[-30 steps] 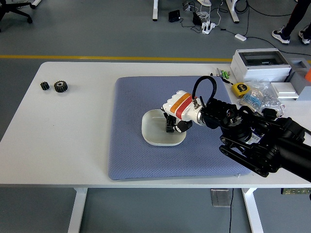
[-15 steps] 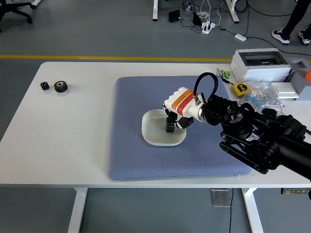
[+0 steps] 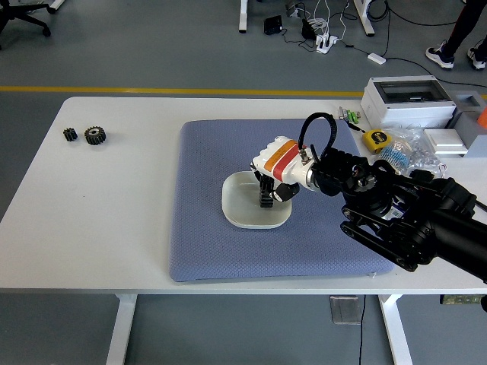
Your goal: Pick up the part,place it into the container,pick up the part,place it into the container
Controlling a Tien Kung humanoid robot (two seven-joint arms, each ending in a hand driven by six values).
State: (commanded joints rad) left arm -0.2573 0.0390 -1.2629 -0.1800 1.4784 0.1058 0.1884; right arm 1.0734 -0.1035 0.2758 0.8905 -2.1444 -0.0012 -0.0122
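Right hand point(image 3: 274, 179) positioned over white container point(image 3: 237, 211), fingers point(image 3: 266, 194) pinching a black part point(image 3: 265, 199), evidently for release inside.

Container point(image 3: 242, 213): shallow white rounded-square dish on the blue mat. Part point(image 3: 265, 199): small black toothed gear, gripped in the right hand point(image 3: 274, 185), positioned over the container's right half.

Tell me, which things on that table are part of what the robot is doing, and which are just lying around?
In the job: right hand over the white container on the blue mat; two black gears far left.

Lying about: tape measure, white box, bag of small parts.
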